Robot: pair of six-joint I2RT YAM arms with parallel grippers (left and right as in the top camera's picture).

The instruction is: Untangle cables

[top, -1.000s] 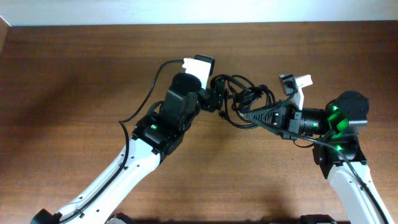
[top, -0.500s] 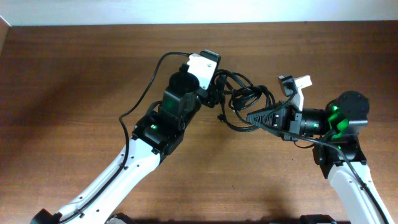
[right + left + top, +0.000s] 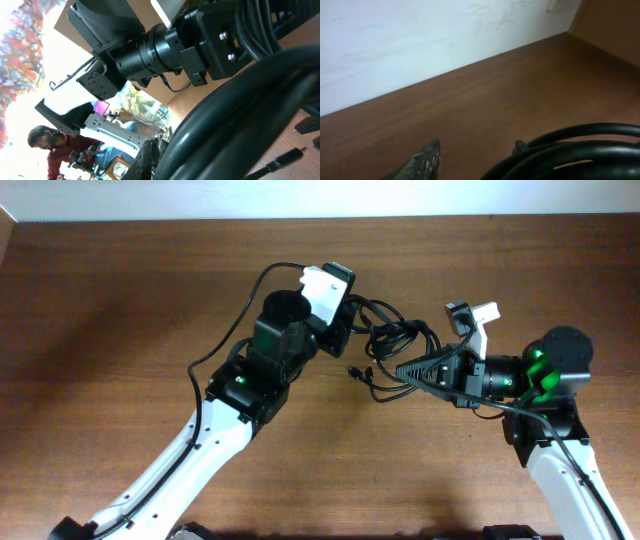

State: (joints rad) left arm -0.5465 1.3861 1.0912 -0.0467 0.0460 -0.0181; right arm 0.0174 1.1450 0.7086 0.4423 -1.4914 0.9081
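Right claw (image 3: 403, 367) pinches cables (image 3: 405, 332), reaching out horizontally.

My left arm (image 3: 215, 430) reaches up from the near edge with its elbow bent. Its wrist is turned so my left gripper (image 3: 347, 332) points right, and I cannot tell how its jaws stand. My right arm (image 3: 560, 470) rises at the near right, forearm swung left. My right gripper (image 3: 402, 368) is clamped tight on the cables (image 3: 405, 332).

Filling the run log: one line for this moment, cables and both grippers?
cables: one tangled bundle, not yet separated | left gripper: at bundle's left side, jaws unclear | right gripper: shut on cables
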